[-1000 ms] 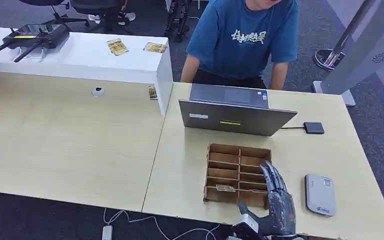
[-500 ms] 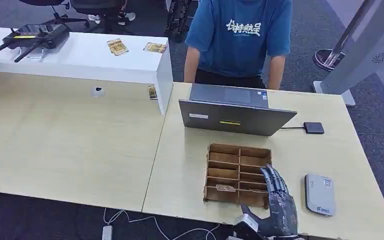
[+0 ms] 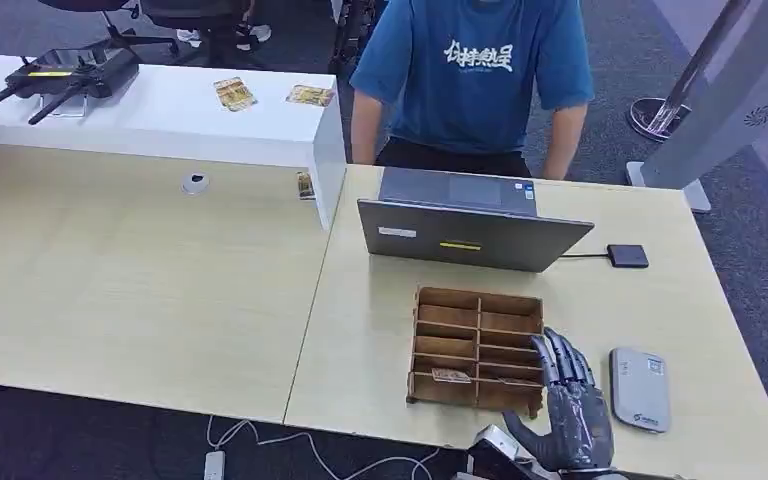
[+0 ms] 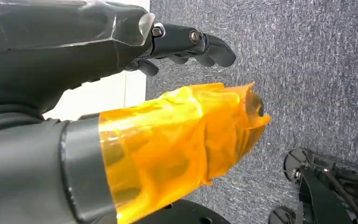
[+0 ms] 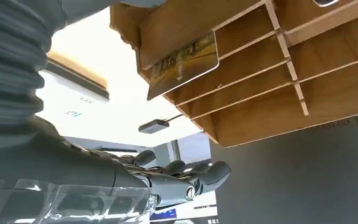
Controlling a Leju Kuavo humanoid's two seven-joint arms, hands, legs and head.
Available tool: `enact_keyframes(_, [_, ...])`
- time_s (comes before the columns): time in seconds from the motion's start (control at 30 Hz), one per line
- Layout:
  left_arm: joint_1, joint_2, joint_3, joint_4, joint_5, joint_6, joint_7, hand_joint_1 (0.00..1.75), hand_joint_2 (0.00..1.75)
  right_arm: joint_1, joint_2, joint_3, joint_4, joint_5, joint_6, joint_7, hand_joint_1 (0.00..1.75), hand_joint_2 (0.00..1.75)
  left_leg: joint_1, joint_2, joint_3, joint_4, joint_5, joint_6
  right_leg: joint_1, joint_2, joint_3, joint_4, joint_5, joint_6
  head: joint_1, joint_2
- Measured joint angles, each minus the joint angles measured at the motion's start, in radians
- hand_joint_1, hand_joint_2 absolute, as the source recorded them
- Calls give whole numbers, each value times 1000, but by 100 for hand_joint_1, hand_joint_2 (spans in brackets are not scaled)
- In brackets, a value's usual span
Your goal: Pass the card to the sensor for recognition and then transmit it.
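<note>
Head view: the right hand (image 3: 572,410) sits at the near table edge, fingers spread and holding nothing, between the wooden organizer (image 3: 477,350) and the white card reader (image 3: 640,389). The card (image 3: 451,376) is in a near-left slot of the organizer. Behind it there's a laptop (image 3: 474,232), and a person (image 3: 475,75) in a blue shirt at the far side.

Left wrist view: the left hand (image 4: 186,44) hangs over grey carpet, fingers loosely curled, nothing in them, thumb wrapped in orange film (image 4: 177,144).

Right wrist view: the card (image 5: 182,65) pokes out of its slot, apart from the fingers (image 5: 186,179).
</note>
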Motion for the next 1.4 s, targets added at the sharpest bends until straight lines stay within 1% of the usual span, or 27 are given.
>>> enact_keyframes(0.33, [0, 0, 0, 0, 0, 0, 0, 0, 0, -3, -8, 0, 0, -66, 35, -8, 0, 175, 0, 0, 0, 0, 0, 0, 0, 0, 0, 0, 0, 0, 0, 0])
enact_keyframes(0.6, [0, 0, 0, 0, 0, 0, 0, 0, 0, -29, -8, 4, 1, -72, 52, -11, 0, 175, 0, 0, 0, 0, 0, 0, 0, 0, 0, 0, 0, 0, 0, 0])
enact_keyframes(0.63, [0, 0, 0, 0, -2, -2, 0, 0, 0, -32, -8, 5, 2, -56, 49, -7, 0, 175, 0, 0, 0, 0, 0, 0, 0, 0, 0, 0, 0, 0, 0, 0])
enact_keyframes(0.77, [0, 0, 0, 0, -5, -7, 2, 0, 0, -41, -8, 11, 5, 77, 6, 49, 0, 175, 0, 0, 0, 0, 0, 0, 0, 0, 0, 0, 0, 0, 0, 0])
enact_keyframes(0.9, [0, 0, 0, 0, -8, -12, 3, 0, 0, -40, -12, 13, 10, 150, -21, 64, 0, 175, 0, 0, 0, 0, 0, 0, 0, 0, 0, 0, 0, 0, 0, 0])
enact_keyframes(1.33, [0, 2, -1, 0, -9, -13, 3, 0, 0, -40, -14, 22, 32, 166, -20, 68, 0, 175, 0, 0, 0, 0, 0, 0, 0, 0, 0, 0, 0, 0, 0, 0])
enact_keyframes(1.4, [0, 2, -1, 0, -10, -13, 3, 0, 0, -40, -14, 23, 35, 162, -9, 71, 0, 175, 0, 0, 0, 0, 0, 0, 0, 0, 0, 0, 0, 0, 0, 0])
